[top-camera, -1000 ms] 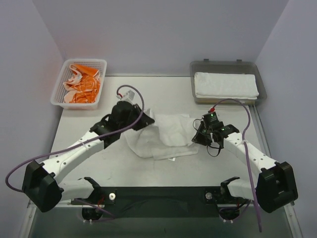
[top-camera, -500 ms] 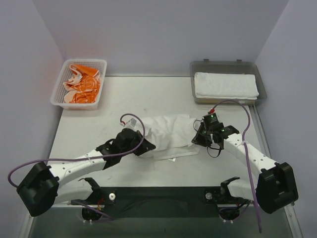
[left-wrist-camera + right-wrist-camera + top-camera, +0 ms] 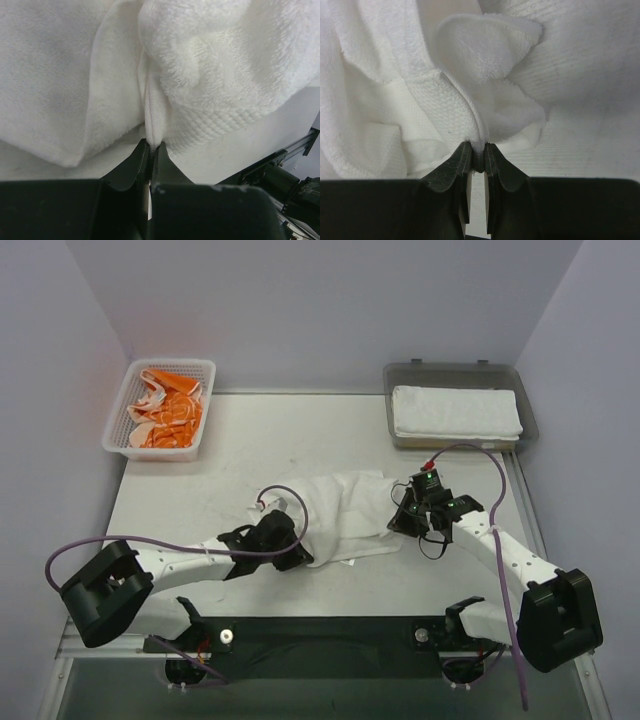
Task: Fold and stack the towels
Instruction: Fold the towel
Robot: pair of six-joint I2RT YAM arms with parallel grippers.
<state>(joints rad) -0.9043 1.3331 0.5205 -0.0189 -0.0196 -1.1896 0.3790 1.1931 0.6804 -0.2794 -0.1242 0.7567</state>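
A crumpled white towel (image 3: pixel 345 512) lies in a loose heap near the middle of the bench (image 3: pixel 230 440), between the two arms. The left gripper (image 3: pixel 150 146) sits low at the towel's near-left edge. Its jaws are pressed together on a thin upright fold of the cloth, with thick terry bunched just above the pinch. The right gripper (image 3: pixel 478 148) is at the towel's right side, and its jaws are closed on a narrow ridge of fabric. That ridge seems to be a woven hem, though the folds make this hard to confirm. From above, the towel spans the gap between the two grippers, with its far edge rumpled and a flatter flap trailing toward the near edge of the bench.

At the far right corner stands a grey tray (image 3: pixel 400 375) holding a second white towel (image 3: pixel 455 412), folded flat into a neat rectangle. At the far left corner stands a white mesh basket (image 3: pixel 118 420) containing an orange-and-white towel (image 3: pixel 168 412), which lies jumbled inside it. Both containers are well apart from the towel held by the grippers.
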